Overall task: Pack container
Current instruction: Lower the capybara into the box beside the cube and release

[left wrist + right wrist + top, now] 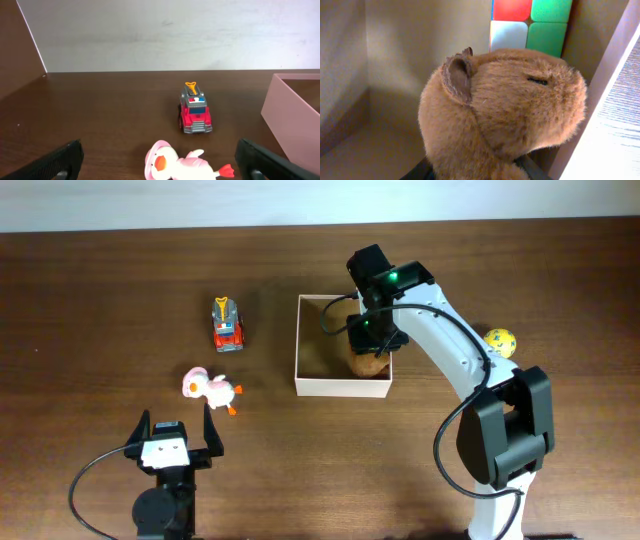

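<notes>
Brown plush beneath the right arm stretched into the container, grip unclear; left fingers wide.

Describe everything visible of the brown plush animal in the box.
The brown plush animal is a fuzzy, rounded, capybara-like toy with a small dark-lined ear, a closed stitched eye and a blunt snout. It sits in the near right corner of the container, snout toward the side wall. Dark fingers of the right gripper flank its lower body; a colour-tiled cube stands beyond it.
</notes>
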Robot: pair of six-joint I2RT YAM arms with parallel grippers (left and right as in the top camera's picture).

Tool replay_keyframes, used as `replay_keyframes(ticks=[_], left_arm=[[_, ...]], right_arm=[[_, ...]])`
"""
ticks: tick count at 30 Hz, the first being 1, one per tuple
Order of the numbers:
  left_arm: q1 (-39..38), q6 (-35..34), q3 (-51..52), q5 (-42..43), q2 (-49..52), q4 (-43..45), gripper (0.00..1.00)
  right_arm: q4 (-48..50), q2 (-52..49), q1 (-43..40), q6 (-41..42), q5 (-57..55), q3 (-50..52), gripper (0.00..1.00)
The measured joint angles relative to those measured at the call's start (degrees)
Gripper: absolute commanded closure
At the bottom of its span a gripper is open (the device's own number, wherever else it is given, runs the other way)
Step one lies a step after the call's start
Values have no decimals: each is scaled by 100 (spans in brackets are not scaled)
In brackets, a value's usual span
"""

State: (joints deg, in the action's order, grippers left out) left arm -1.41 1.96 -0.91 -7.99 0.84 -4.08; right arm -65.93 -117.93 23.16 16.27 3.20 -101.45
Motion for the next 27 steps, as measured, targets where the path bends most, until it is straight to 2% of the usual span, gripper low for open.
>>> replay_keyframes(ticks=[4, 16, 27], left_arm=[[0, 0, 0, 0, 0, 0, 1], [0, 0, 0, 0, 0, 0, 1], [0, 0, 0, 0, 0, 0, 1]], right_arm=[[-24, -2, 0, 2, 0, 0, 62], [-197, -2, 15, 20, 2, 0, 28], [-151, -2, 15, 4, 2, 0, 25]])
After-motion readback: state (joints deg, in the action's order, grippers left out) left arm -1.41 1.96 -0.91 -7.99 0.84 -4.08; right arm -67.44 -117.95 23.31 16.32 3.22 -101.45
